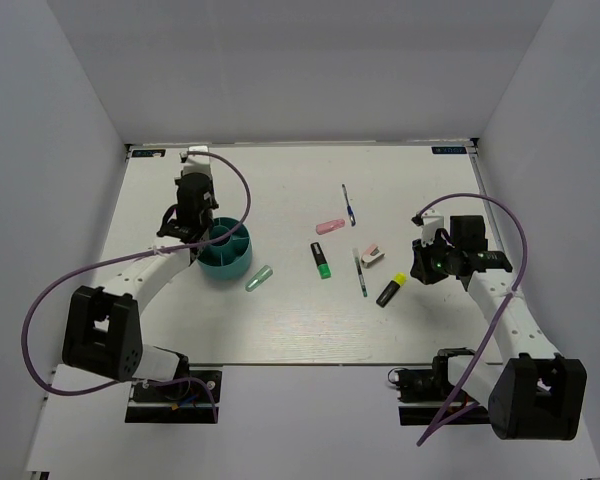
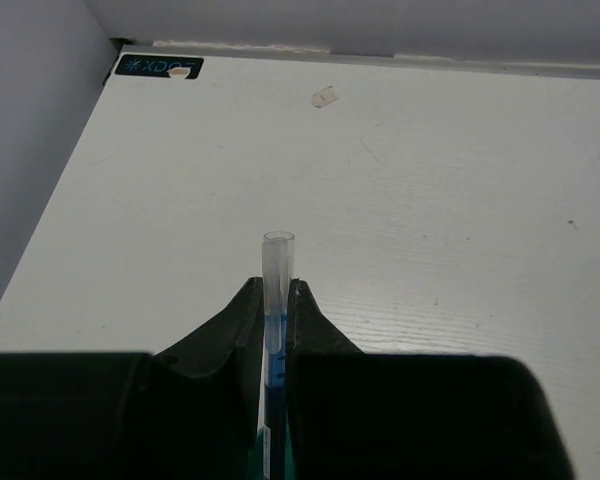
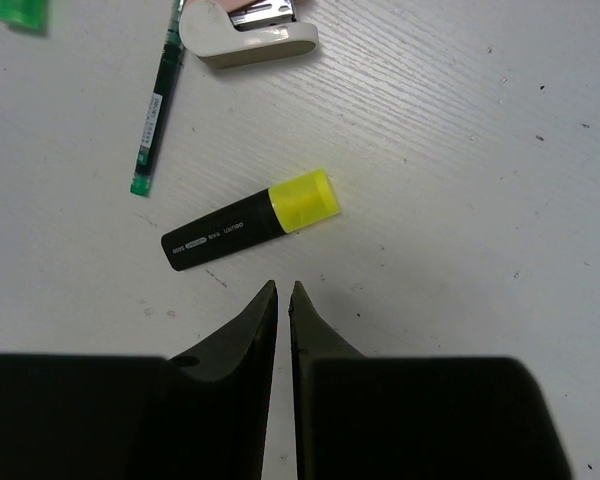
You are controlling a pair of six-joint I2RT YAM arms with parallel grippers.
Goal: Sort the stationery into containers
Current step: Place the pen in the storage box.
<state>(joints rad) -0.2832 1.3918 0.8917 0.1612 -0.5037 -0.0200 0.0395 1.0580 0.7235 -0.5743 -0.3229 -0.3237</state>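
Behind the teal organiser (image 1: 225, 252), L gripper (image 2: 278, 290) is pinching a blue pen (image 2: 277, 262), not yet dropping it in. To the organiser's right, 7 items are lying loose, unsorted. R gripper (image 3: 283, 290), jaws pressed together w/ nothing between, is hovering by the black-yellow highlighter (image 3: 250, 220).

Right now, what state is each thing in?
Left gripper: shut on a blue pen
Right gripper: shut, empty
Organiser: upright
Yellow highlighter: capped, lying flat
Green highlighter: lying flat
Mint marker: lying flat
Pink eraser: lying flat
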